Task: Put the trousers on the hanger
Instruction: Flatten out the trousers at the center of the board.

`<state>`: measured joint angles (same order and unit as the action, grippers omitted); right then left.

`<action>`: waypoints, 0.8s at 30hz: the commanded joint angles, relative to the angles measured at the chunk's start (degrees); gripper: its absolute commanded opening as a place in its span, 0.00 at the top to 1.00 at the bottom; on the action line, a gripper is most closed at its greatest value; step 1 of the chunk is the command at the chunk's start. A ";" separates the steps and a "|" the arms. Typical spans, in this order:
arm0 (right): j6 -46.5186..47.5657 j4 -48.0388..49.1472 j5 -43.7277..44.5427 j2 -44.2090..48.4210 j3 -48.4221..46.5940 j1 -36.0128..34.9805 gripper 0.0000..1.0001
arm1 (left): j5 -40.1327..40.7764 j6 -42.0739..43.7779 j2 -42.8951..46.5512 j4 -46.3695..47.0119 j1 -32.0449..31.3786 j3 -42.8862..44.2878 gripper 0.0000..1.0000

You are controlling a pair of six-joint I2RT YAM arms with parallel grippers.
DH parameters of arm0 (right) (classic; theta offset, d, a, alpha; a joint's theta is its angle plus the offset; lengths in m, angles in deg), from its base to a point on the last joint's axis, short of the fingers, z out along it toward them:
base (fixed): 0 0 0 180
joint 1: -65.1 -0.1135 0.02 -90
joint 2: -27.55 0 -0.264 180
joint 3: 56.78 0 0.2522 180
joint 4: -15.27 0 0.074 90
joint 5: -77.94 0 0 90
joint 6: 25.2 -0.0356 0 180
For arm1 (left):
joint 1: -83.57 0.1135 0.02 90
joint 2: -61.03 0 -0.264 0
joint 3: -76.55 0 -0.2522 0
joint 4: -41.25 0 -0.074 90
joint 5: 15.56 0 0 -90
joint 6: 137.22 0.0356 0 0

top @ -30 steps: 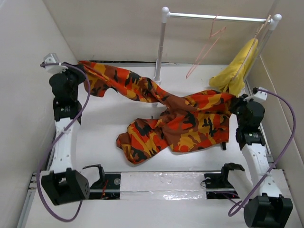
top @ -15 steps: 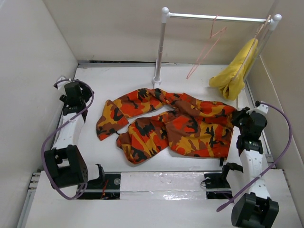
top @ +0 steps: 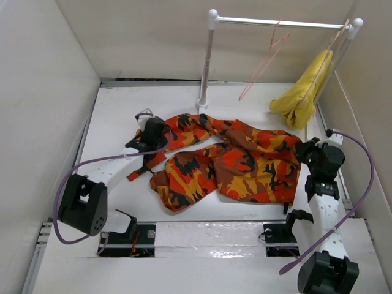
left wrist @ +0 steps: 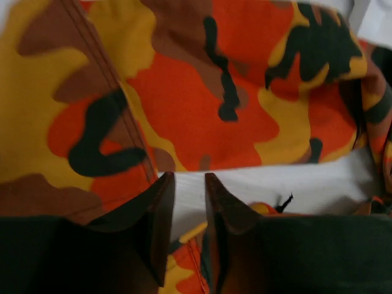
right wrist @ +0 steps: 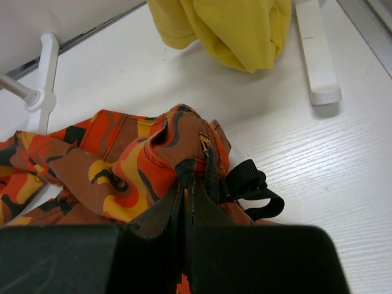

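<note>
The orange, red, yellow and black camouflage-print fabric trousers (top: 236,160) lay crumpled across the middle of the white counter (top: 116,116). The legs ran toward the left side and the waist end lay at the right.

The thin salmon-pink wire hanger (top: 267,56) hung by its hook from the top bar of the white rail stand (top: 208,58) at the far side of the counter, well apart from the trousers. A plain yellow cloth (top: 303,92) hung at the right end of the same rail.

The left tool (left wrist: 187,187) was positioned low over the far trouser leg at the left of the garment. Its fingers (left wrist: 160,202) stood slightly parted, with bare counter showing in the narrow gap.

The right tool (right wrist: 188,174) was clamped on a raised fold of the trousers at the waist end, with the fabric pinched between closed fingers. A black strap loop (right wrist: 252,187) stuck out from the fabric just beside this grip point, above the counter.
</note>
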<state>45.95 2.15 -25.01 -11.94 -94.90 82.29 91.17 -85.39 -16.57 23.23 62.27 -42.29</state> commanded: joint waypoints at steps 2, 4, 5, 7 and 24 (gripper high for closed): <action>1.53 3.40 -3.22 -0.59 -0.86 0.30 1.00 | 10.42 -1.64 -0.88 -3.84 -5.24 -0.28 0.70; 1.45 3.92 -3.57 -0.59 -0.52 0.30 1.00 | 10.51 -1.73 -1.41 -2.61 -5.24 -2.91 0.61; 1.28 4.19 -3.75 -0.51 -0.43 0.30 1.00 | 11.04 -1.56 -1.85 -2.26 -5.24 -3.45 0.57; 1.27 4.36 -4.27 -0.68 -0.43 0.30 1.00 | 12.44 -1.73 -4.29 -2.60 -5.24 -3.02 0.57; 1.63 5.33 -4.89 -1.38 -0.34 -0.23 1.00 | 13.94 -1.73 -14.51 -2.77 -6.39 0.85 0.98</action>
<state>47.07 3.13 -28.66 -13.40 -94.90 82.27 103.59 -86.55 -31.50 22.01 56.24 -42.95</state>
